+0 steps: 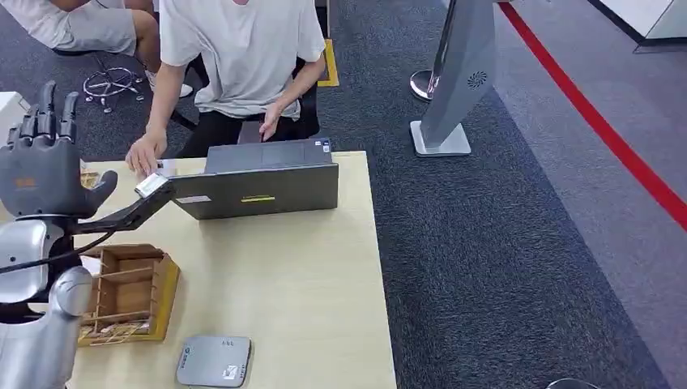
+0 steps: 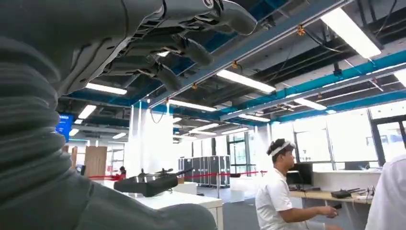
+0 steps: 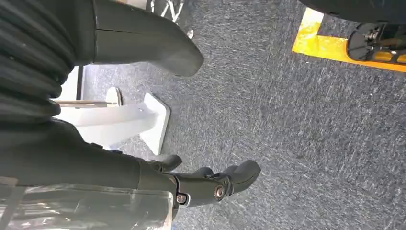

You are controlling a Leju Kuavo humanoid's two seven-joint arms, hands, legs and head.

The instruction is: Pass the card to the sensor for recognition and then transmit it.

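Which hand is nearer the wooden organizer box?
Left. The left hand is raised, open, above the table's left edge, just beyond the wooden organizer box. The right hand hangs over the grey carpet off the table, well away from it.

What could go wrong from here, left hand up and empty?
1. The left hand is raised, fingers apart, close to the person's hand on the table: a swing could hit it.
2. It holds no card, so passing anything to the sensor could fail.
3. The wooden organizer lies under the arm; lowering may knock it.
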